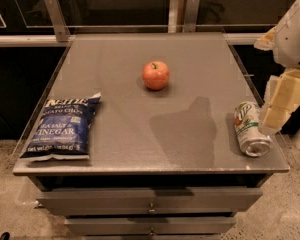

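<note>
Gripper is hovering at the desk's right edge, jaws open, soda can lying sideways just left of the jaws; looks like approaching, grasping is calling for lowering leftward.

An indoor workplace of the office or break-room kind is indicated. A grey countertop is carried above two shallow drawers fitted with small knobs; glass panels held by metal brackets are seen behind it, and a speckled hard floor below. Snack goods are laid out on top: a chip bag, an apple and a soda can. The gripper is seen at the right edge, just beside the soda can.
</note>
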You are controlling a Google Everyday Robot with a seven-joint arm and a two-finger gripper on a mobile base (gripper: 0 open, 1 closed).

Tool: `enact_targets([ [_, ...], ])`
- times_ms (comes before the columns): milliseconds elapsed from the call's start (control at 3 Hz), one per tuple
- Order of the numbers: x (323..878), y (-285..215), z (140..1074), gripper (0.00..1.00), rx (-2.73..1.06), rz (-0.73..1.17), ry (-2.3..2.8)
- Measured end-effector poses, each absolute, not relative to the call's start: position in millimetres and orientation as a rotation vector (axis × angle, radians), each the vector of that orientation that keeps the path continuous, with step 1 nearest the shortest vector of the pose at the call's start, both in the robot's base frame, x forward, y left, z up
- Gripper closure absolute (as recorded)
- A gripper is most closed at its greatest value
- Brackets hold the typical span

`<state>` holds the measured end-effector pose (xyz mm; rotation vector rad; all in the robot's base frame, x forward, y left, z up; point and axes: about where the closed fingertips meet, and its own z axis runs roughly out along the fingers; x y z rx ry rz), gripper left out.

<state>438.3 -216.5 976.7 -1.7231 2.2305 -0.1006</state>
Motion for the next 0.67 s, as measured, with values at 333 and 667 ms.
enact_targets([
  [333,439.4,-216.5,977.9,0.00,-1.709,-0.113,2.231],
  [667,443.4,-219.3,970.2,0.00,-1.623,-0.106,2.289],
])
